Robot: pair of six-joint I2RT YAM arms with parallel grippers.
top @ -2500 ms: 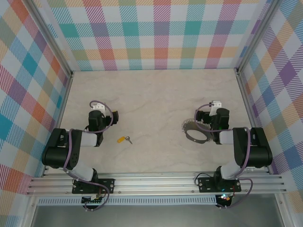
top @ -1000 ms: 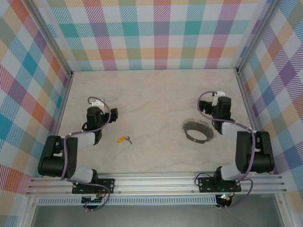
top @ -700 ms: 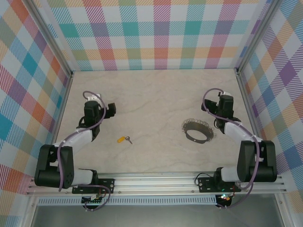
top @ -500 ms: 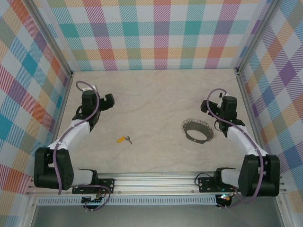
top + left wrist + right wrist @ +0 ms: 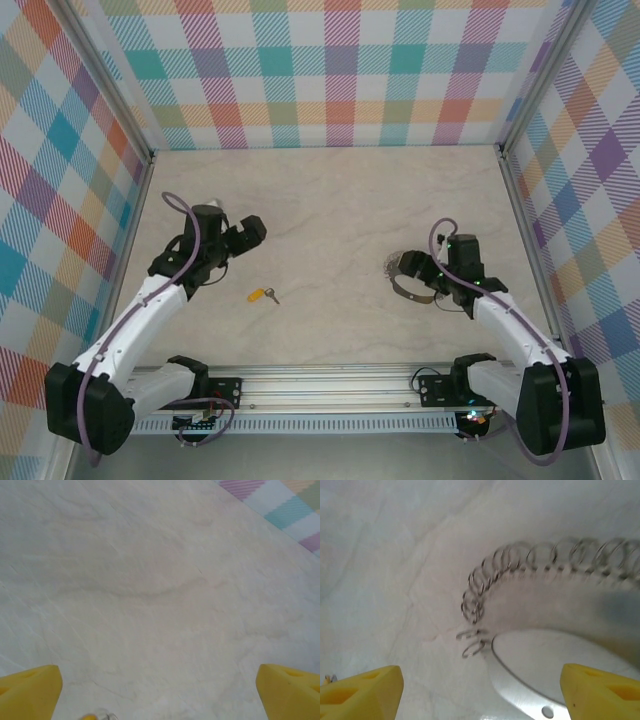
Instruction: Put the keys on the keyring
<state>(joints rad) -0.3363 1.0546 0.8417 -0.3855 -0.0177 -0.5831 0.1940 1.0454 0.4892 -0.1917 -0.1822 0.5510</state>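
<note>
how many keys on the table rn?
1. The key lies on the bare table, left of centre, apart from the keyring. The right gripper covers part of the keyring, so another could be hidden.

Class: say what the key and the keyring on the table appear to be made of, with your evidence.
Key: tag probably plastic, solid yellow-orange; head and blade look like grey metal, though small. Keyring: metal, silvery; the right wrist view shows fine wire loops along a flat glossy band.

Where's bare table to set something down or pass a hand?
Free: far half of the table up to the back wall; middle gap between key and keyring. Crowded: right hand at the keyring, left hand just beyond the key.
</note>
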